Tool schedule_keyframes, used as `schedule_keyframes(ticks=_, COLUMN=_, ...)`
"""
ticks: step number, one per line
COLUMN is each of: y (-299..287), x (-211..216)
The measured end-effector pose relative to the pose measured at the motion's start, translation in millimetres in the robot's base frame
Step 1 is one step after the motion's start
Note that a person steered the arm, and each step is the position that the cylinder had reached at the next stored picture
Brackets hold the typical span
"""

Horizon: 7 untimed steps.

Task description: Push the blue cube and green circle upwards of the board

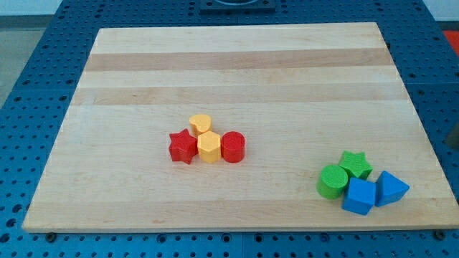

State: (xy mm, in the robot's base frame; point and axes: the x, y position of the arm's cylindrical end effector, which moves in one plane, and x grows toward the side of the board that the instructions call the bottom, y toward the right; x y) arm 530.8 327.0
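Note:
The blue cube (pixel 359 196) sits near the view's bottom right of the wooden board (pixel 237 72). The green circle (pixel 332 181), a short cylinder, touches the cube's left side. A green star (pixel 355 165) sits just above them and a blue triangle (pixel 391 188) touches the cube's right side. These four form one tight cluster. A bit of my dark tip shows at the right edge of this view.
A second cluster lies left of the board's middle: a red star (pixel 183 146), a yellow hexagon (pixel 209 147), a red cylinder (pixel 233 147) and a yellow heart (pixel 200 123) above them. A blue perforated table (pixel 29 86) surrounds the board.

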Motion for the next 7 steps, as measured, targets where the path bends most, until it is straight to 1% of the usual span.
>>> schedule_keyframes(ticks=1, y=-4.7, x=65.6)
schedule_keyframes(ticks=2, y=-35.3, x=86.0)
schedule_keyframes(ticks=3, y=-73.2, x=87.8)
schedule_keyframes(ticks=4, y=-139.4, x=87.3)
schedule_keyframes(ticks=5, y=-188.7, x=83.7)
schedule_keyframes(ticks=6, y=-210.7, x=55.8)
schedule_keyframes(ticks=7, y=-227.3, x=16.0)
